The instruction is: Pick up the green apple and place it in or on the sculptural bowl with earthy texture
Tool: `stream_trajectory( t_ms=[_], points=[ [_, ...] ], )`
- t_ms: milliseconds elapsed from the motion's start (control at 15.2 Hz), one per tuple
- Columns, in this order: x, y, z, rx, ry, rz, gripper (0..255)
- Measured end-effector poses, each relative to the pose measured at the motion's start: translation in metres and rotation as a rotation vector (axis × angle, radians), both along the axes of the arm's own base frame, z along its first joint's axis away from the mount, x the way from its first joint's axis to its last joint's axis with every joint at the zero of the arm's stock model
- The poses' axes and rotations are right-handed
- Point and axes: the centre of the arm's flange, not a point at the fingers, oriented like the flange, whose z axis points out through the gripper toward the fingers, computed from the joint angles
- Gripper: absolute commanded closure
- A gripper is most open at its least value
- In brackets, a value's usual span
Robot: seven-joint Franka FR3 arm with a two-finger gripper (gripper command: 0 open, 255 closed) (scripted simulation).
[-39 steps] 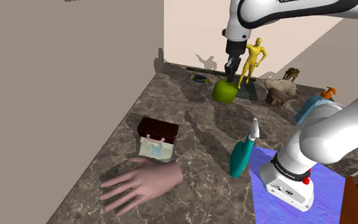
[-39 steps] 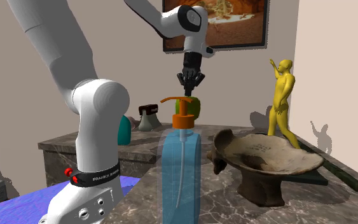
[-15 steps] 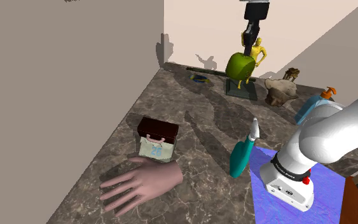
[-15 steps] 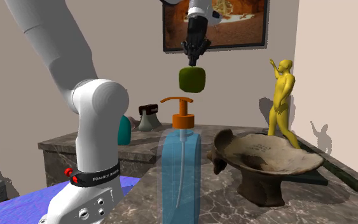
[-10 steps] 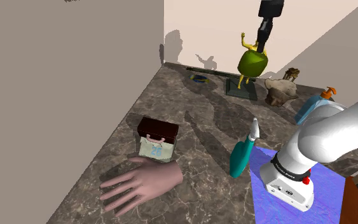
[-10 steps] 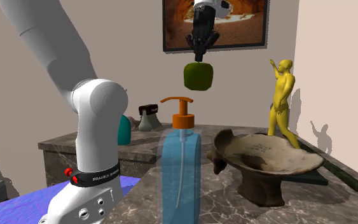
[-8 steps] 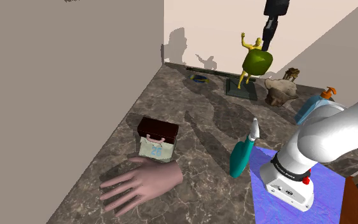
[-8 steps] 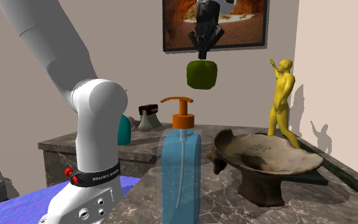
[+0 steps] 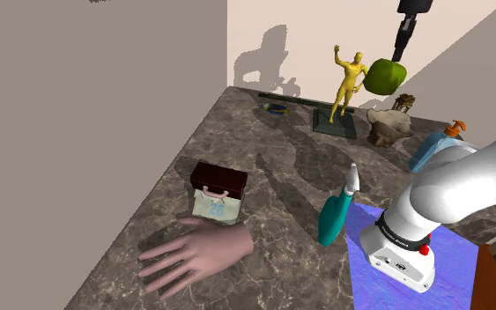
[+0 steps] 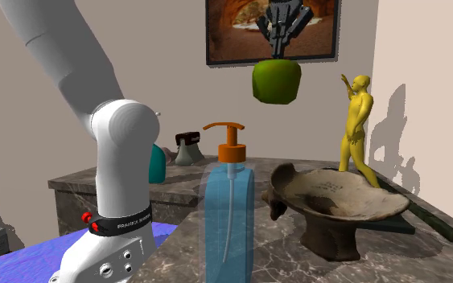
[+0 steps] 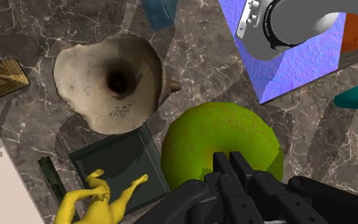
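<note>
The green apple (image 9: 384,77) (image 10: 276,81) hangs high in the air under my black gripper (image 9: 402,51) (image 10: 279,48), which is shut on its top. In the wrist view the fingers meet at the gripper (image 11: 231,160) on the apple (image 11: 219,141). The sculptural bowl (image 9: 388,126) (image 10: 337,197) is pale and rough inside, on a dark foot, and stands upright on the marble counter. Seen along the gripper, the bowl (image 11: 110,83) lies off to one side of the apple, not straight beneath it.
A yellow figurine (image 9: 347,81) (image 10: 356,120) on a dark base (image 11: 117,162) stands close to the bowl. A blue soap pump bottle (image 9: 435,145) (image 10: 231,209), a teal tool (image 9: 334,216), a small dark box (image 9: 218,180) and a pink hand model (image 9: 197,254) also sit on the counter.
The gripper has lifted the apple off the counter and carried it up and toward the shoulder view's right, past the figurine and nearer the bowl.
</note>
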Motion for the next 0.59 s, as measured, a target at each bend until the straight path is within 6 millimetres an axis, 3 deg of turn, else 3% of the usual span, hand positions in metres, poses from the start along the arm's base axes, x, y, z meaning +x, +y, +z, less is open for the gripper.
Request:
stream_trajectory(
  t_ms=[594],
  points=[
    [-0.049, -0.105, 0.023, 0.000, 0.000, 0.000, 255]
  ],
)
